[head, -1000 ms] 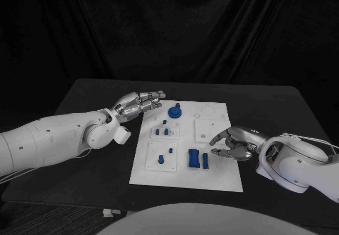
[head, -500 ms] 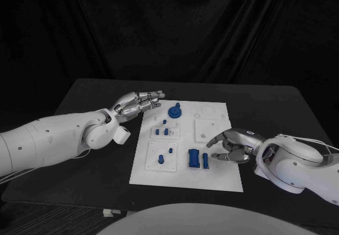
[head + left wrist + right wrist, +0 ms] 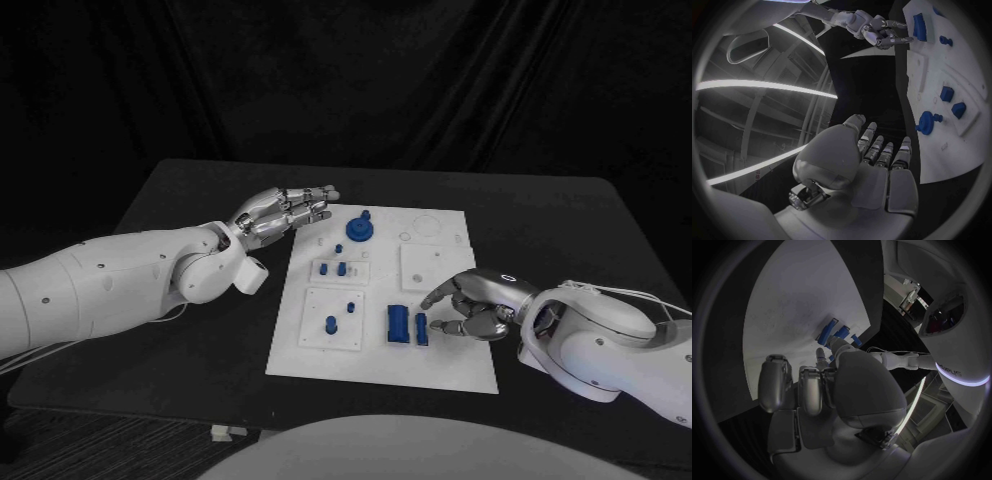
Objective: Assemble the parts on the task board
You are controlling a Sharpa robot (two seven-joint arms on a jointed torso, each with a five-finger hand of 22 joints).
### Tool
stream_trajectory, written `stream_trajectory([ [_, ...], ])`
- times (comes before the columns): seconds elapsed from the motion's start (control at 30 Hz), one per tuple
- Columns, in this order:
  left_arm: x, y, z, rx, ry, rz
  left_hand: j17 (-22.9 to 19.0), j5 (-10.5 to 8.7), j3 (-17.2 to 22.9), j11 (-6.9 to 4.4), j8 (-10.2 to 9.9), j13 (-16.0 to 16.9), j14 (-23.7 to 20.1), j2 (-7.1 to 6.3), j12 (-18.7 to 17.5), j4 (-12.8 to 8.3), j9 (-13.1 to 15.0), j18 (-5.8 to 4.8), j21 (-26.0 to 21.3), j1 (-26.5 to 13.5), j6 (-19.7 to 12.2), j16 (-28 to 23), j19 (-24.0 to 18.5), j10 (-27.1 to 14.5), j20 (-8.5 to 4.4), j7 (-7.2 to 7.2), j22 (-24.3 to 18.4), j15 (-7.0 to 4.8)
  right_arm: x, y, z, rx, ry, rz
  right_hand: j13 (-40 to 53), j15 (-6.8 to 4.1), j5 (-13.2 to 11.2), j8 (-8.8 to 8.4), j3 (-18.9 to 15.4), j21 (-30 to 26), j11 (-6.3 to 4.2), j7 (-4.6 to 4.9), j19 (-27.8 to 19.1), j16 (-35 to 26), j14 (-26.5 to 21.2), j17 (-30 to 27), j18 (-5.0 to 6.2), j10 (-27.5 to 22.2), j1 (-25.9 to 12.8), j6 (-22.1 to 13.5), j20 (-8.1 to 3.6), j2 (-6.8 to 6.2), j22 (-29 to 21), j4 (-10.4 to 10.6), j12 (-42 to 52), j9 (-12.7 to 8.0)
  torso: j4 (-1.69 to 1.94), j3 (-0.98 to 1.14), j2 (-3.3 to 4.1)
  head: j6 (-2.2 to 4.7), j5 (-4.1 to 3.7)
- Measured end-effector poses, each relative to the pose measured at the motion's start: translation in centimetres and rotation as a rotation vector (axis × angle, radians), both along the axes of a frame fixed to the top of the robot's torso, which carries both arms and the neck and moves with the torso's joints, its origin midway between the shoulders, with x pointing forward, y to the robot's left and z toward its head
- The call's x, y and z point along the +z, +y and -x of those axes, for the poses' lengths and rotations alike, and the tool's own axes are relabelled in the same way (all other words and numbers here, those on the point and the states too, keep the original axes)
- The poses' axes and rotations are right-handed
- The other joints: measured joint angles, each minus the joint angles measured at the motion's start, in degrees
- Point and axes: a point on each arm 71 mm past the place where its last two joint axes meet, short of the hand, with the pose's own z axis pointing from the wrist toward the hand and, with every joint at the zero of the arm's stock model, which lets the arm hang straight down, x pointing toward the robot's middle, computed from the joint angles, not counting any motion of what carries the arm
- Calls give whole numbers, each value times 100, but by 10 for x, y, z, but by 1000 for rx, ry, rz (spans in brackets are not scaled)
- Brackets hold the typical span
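Observation:
The white task board (image 3: pixel 440 355) lies mid-table. On it are a round blue part (image 3: pixel 358 232), small blue pegs (image 3: pixel 335 268), a single peg (image 3: pixel 329 323), a wide blue block (image 3: pixel 395 324) and a slim blue block (image 3: pixel 420 328). My right hand (image 3: pixel 469 305) hovers low over the board's right side. Its thumb and a forefinger are spread, with their tips just beside the slim block and nothing held. The left wrist view shows that hand (image 3: pixel 873 27) close to the blocks (image 3: pixel 919 27). My left hand (image 3: pixel 284 212) floats by the board's far left corner with its fingers stretched out and apart.
The black table (image 3: pixel 188 200) extends past the board on all sides. One empty white inset plate lies on the board's right half, just beyond my right hand. The right wrist view shows the blue blocks (image 3: pixel 826 332) past the fingertips.
My right hand has shifted only slightly, keeping its fingertips next to the slim blue block. The left hand and the parts have stayed put.

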Motion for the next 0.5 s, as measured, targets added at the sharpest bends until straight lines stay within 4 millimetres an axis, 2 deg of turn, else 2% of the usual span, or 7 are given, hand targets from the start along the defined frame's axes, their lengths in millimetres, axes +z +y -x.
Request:
stream_trajectory([
  [0.5, -1, 0, 0, 0, 4, -2, 0, -1, 15, 0, 23, -1, 0, 0, -1, 15, -1, 0, 0, 0, 50, 0, 0, 0, 0, 10, 0, 0, -4, 3, 2, 12, 14, 7, 0, 0, 50, 35, 0, 0, 0, 28, 0, 0, 0, 0, 0, 0, 0, 152, 0, 0, 3, 0, 0, -25, 1, 0, -1, 0, -31],
])
